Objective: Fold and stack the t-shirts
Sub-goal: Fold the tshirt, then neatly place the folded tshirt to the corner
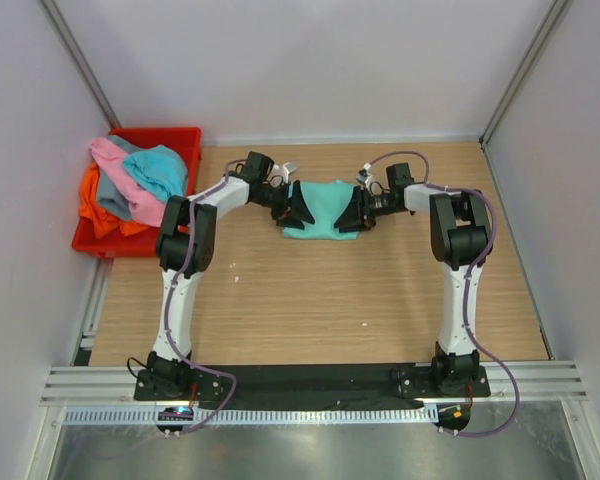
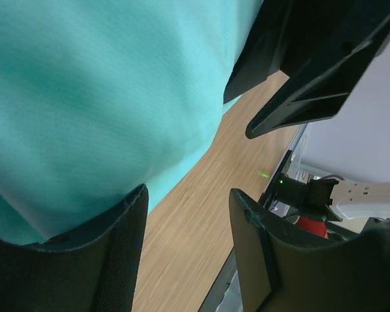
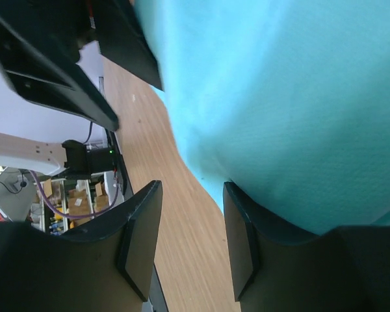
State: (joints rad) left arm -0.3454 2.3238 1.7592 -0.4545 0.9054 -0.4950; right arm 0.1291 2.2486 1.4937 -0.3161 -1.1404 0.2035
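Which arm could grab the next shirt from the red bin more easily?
Left, probably. The red bin of piled shirts sits at the far left, nearer the left gripper; the right gripper is beyond the mint green shirt.

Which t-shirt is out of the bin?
The mint green t-shirt, lying on the table; the other t-shirts are heaped in the red bin.

Bright even light, soft shadows; mint green t-shirt blurred in wrist views.
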